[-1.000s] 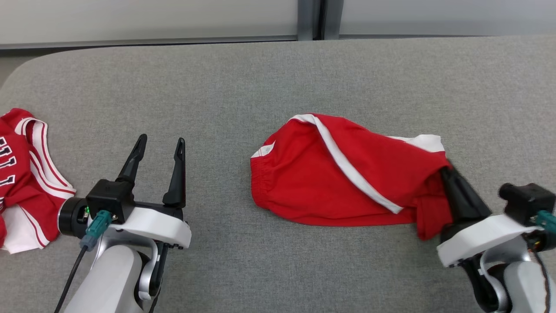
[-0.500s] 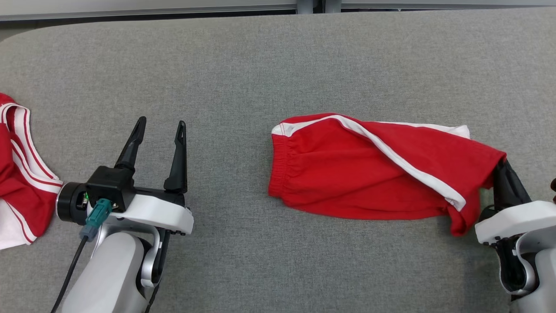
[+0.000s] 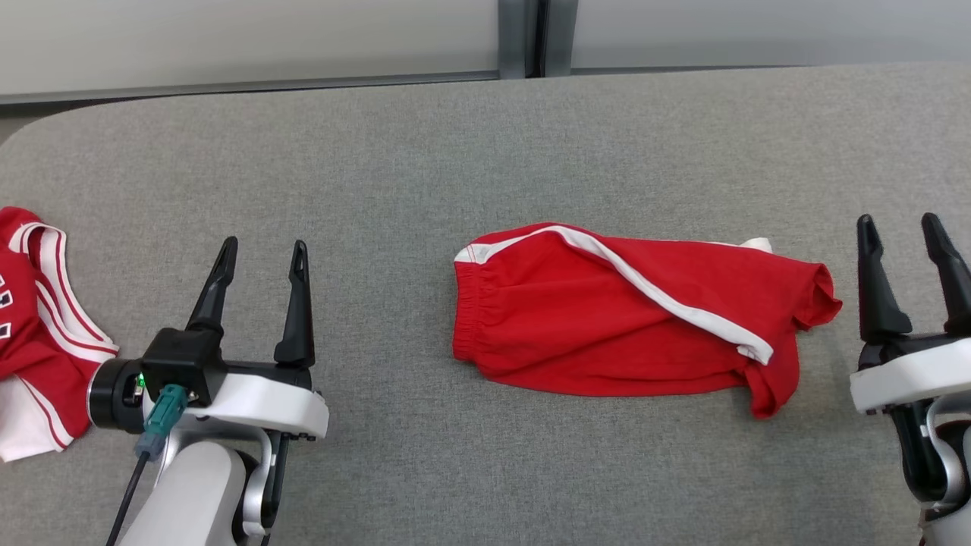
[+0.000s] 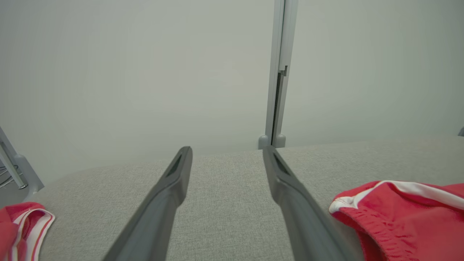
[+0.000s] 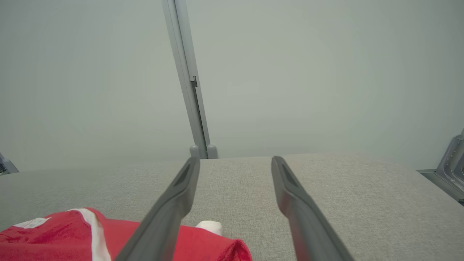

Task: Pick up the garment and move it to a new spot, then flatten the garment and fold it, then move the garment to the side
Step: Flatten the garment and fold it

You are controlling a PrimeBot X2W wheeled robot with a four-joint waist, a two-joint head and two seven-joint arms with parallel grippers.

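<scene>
The garment, red shorts with a white side stripe, lies rumpled on the grey table, waistband to the left. It shows at the right edge of the left wrist view as the garment and at the lower left of the right wrist view as the garment. My right gripper stands open just right of its leg end, apart from the cloth, also seen as the right gripper. My left gripper is open well to the left of the shorts, with nothing between its fingers, likewise the left gripper.
A second red and white garment with lettering lies bunched at the table's left edge, seen too as red cloth. A pale wall with a grey vertical post runs behind the table's far edge.
My right gripper has let go of the shorts' leg end, opened and drawn back to the right. The shorts now lie stretched out on the table. The head camera has shifted.
</scene>
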